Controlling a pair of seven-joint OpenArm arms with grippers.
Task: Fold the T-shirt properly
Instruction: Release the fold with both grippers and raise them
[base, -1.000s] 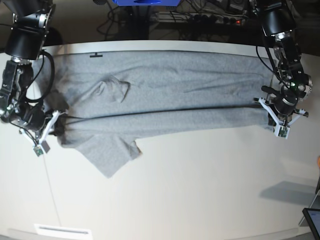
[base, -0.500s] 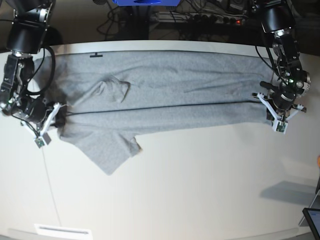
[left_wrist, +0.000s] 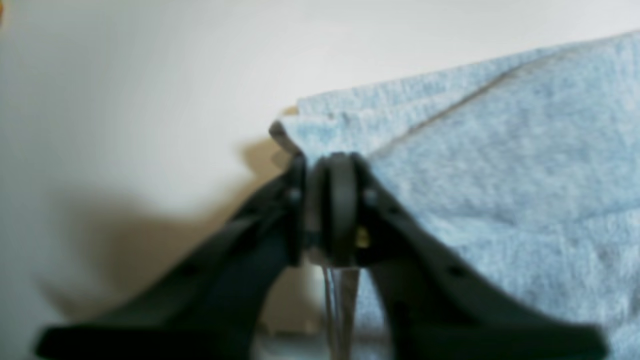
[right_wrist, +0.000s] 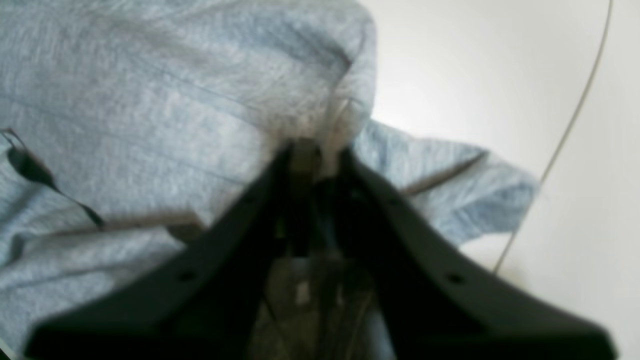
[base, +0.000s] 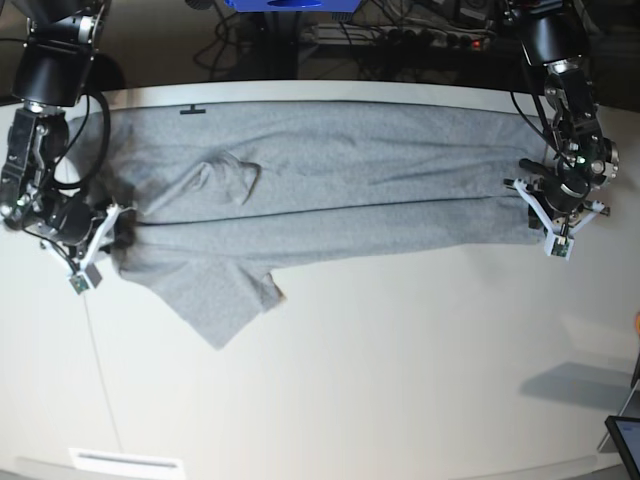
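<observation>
On the white counter (base: 400, 380) the grey T-shirt (base: 330, 190) lies folded lengthwise, long axis running left-right between both arms, with the left end effector (base: 545, 222) and right end effector (base: 112, 238) each at opposite ends of the folded edge, fabric between nearly-together fingers, grip uncertain.

Both arms reach low and spread wide apart. Left gripper (left_wrist: 325, 165) and right gripper (right_wrist: 312, 150) jaws nearly together.
</observation>
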